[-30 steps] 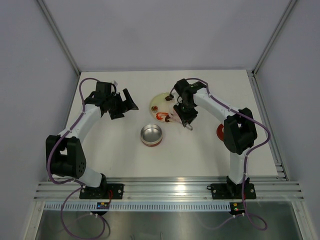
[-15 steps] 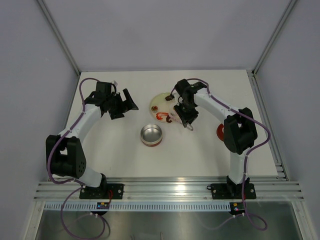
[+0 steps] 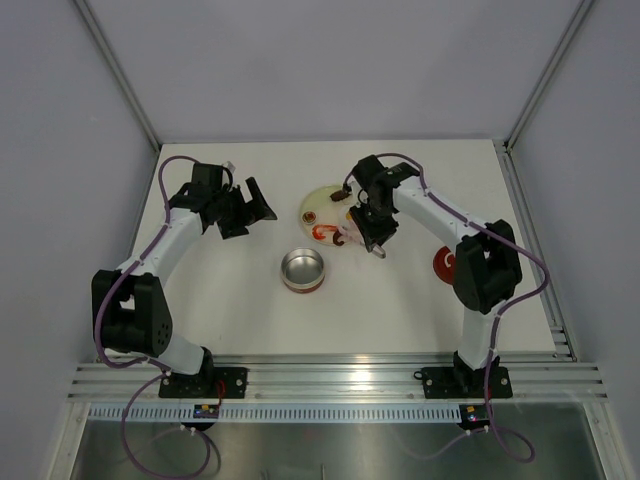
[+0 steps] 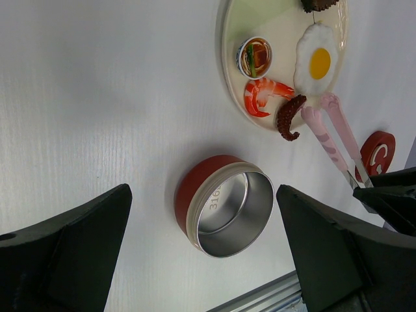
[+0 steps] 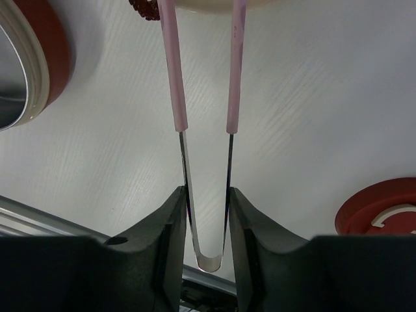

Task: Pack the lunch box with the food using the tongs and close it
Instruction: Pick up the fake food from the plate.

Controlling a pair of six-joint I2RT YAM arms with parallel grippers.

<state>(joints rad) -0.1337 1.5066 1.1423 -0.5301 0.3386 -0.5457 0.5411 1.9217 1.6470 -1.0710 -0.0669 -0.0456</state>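
The lunch box (image 3: 302, 270) stands open and empty, a shiny tin with a red base (image 4: 227, 213); its edge shows in the right wrist view (image 5: 19, 58). A red toy steak lies to the right (image 5: 380, 211). The food lies on a pale plate (image 3: 312, 198): a fried egg (image 4: 317, 60), a red shrimp (image 4: 263, 96), a dark curled piece (image 4: 290, 117). My right gripper (image 5: 207, 195) is shut on the tongs (image 5: 205, 130) near their joined end. Their pink tips (image 4: 335, 133) reach the plate's near edge beside the dark piece. My left gripper (image 3: 250, 205) hangs open, left of the plate.
A small bowl-shaped toy (image 4: 255, 56) and a dark piece at the plate's far edge (image 4: 318, 5) share the plate. An aluminium rail (image 3: 340, 378) runs along the near table edge, and grey walls enclose the sides and back.
The right arm has edged slightly up with the tongs still in its grip. The left arm and the tin have not moved.
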